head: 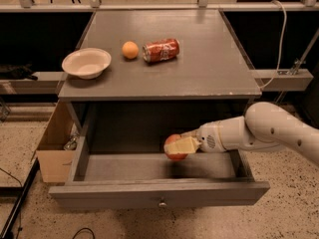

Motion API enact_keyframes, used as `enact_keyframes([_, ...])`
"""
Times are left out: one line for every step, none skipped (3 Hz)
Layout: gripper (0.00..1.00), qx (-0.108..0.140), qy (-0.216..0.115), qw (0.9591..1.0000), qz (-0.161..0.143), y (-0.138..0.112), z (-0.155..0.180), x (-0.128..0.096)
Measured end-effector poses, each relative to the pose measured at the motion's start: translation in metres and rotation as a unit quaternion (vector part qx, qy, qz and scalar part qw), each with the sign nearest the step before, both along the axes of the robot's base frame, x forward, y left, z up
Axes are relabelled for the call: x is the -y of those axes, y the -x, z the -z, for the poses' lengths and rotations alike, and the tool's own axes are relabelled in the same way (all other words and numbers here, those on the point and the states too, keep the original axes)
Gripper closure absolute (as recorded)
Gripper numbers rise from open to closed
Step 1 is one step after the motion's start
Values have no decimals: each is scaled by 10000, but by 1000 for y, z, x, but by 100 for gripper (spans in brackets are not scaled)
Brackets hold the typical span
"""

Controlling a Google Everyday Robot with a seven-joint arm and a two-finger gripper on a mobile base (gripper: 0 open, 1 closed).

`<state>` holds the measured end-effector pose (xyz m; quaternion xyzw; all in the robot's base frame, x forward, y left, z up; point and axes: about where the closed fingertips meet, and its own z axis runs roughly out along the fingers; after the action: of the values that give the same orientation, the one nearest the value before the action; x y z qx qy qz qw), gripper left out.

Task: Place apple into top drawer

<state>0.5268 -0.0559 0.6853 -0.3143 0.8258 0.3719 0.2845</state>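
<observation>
The top drawer point(149, 195) is pulled open below the grey table top, its front panel with a small round knob facing me. My gripper point(178, 147) reaches in from the right on a white arm and is shut on the red apple point(175, 154). It holds the apple just above the drawer floor, near the middle of the drawer. The cream fingers point(182, 145) cover the side of the apple facing me.
On the table top point(199, 68) stand a white bowl point(86, 62) at the left, a small orange fruit point(130, 50) and a red soda can point(160, 50) lying on its side. A cardboard box point(52, 151) stands on the floor left of the drawer.
</observation>
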Motion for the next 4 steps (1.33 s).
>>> enact_keyframes([100,-3,-77,10000,-14,1,1,-2])
enact_keyframes([100,-15,36,10000,-9,-2,6,-4])
enact_keyframes([100,-108,173,9998,64,-10,18,0])
enact_keyframes([100,-216,245,9993,160,-16,30,6])
